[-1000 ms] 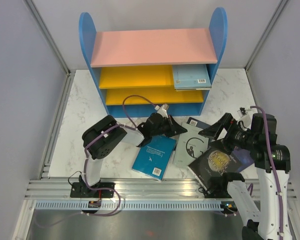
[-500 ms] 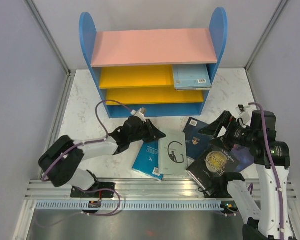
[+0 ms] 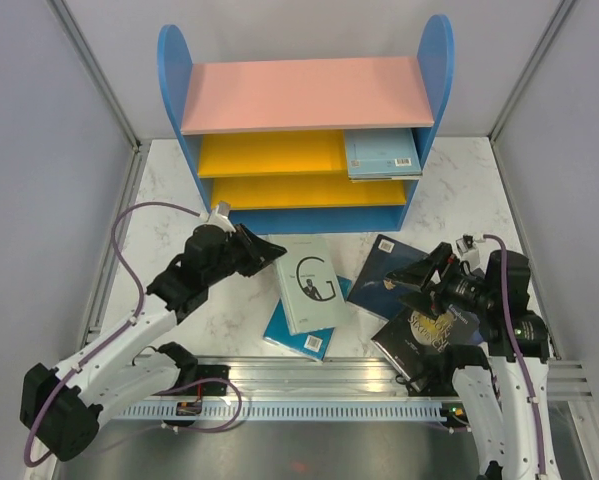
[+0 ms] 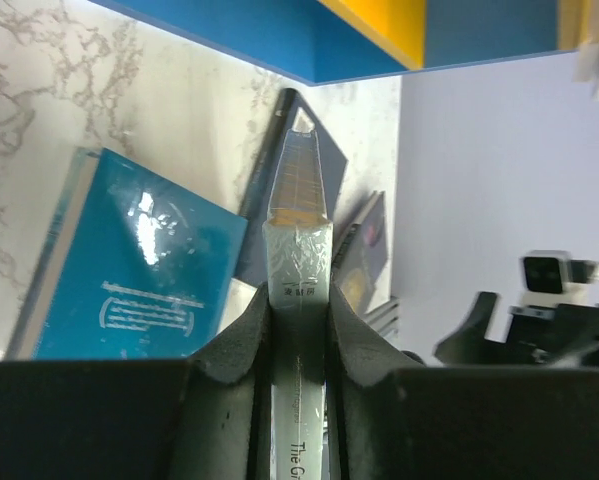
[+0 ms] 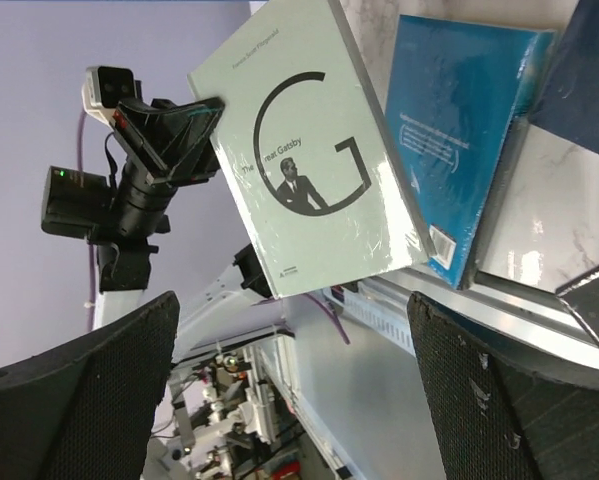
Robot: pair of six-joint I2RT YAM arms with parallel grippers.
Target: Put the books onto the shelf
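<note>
My left gripper (image 3: 266, 249) is shut on the spine edge of a grey-white book (image 3: 314, 283) with a big "G", held tilted above a teal book (image 3: 295, 331) on the table. In the left wrist view the book's spine (image 4: 299, 250) stands clamped between both pads of the left gripper (image 4: 299, 312). My right gripper (image 3: 420, 284) stands open and empty over a navy book (image 3: 381, 270) and a black-and-gold book (image 3: 427, 338). The right gripper (image 5: 294, 400) faces the grey-white book (image 5: 314, 160) and the teal book (image 5: 469, 120). The shelf (image 3: 304, 92) stands at the back with a pale blue book (image 3: 382, 153) on its upper yellow board.
The shelf's blue base (image 4: 279, 40) lies just ahead of the left wrist. Grey walls close in both sides of the marble table (image 3: 169, 200). An aluminium rail (image 3: 309, 375) runs along the near edge by the arm bases.
My left arm has swung left and drawn the grey-white book left and towards the shelf, off the navy book. The right gripper has dropped slightly toward the black-and-gold book.
</note>
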